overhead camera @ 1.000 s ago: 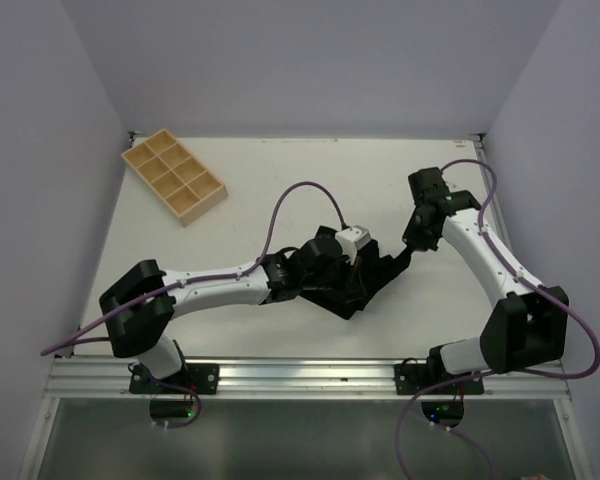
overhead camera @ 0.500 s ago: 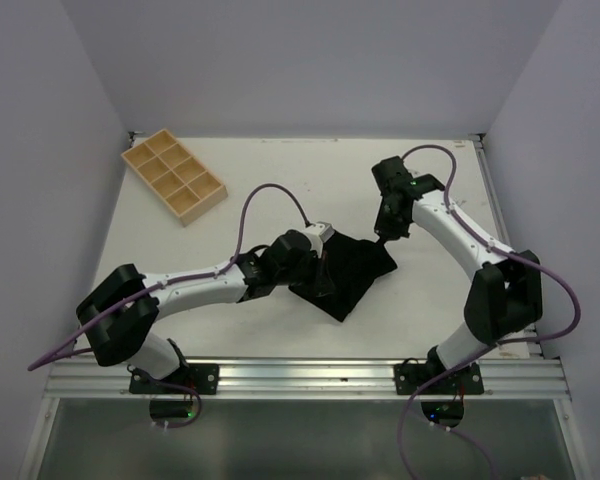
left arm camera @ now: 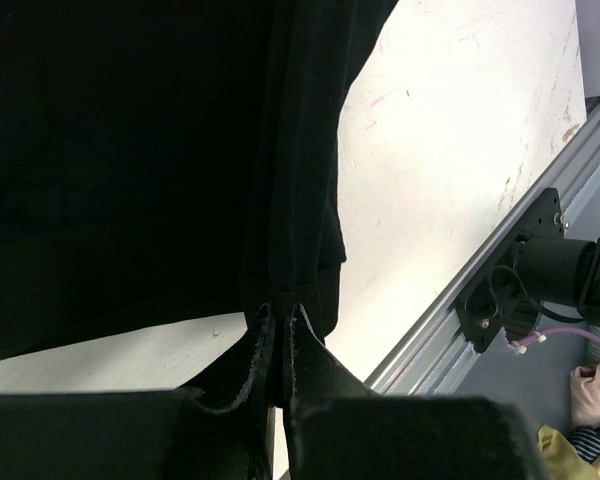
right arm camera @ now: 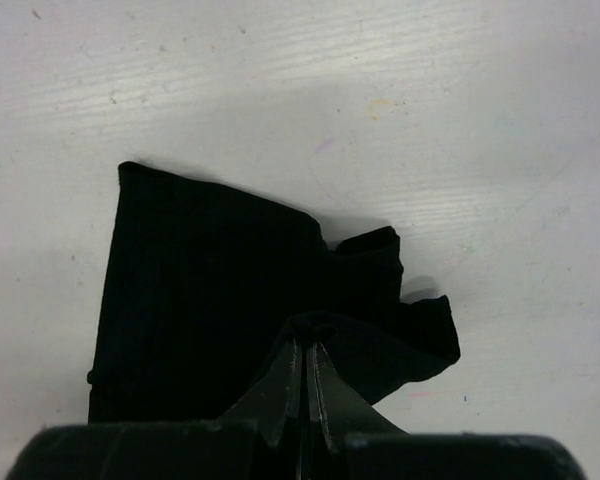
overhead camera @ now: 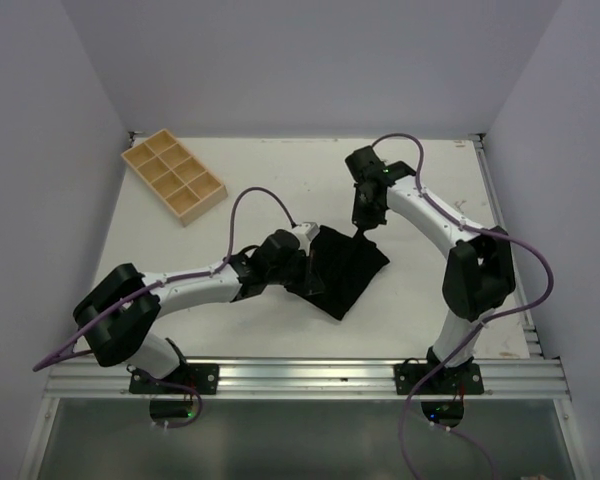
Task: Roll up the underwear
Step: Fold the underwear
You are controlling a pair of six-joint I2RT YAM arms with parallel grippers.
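While both arms work at mid-table, the left gripper point(overhead camera: 300, 258) is pinched fully closed on the near hem of the underwear point(overhead camera: 345, 268), and the right gripper point(overhead camera: 363, 230) is clamped just as tight on a puckered far corner. The black cloth lies mostly flat on the table point(overhead camera: 230, 170). Each bite looks thin, so a hem could slip free if the arms pull apart. Uneven pulling could bunch the fabric, which is crumpled by the right fingertips, and leave a crooked roll.
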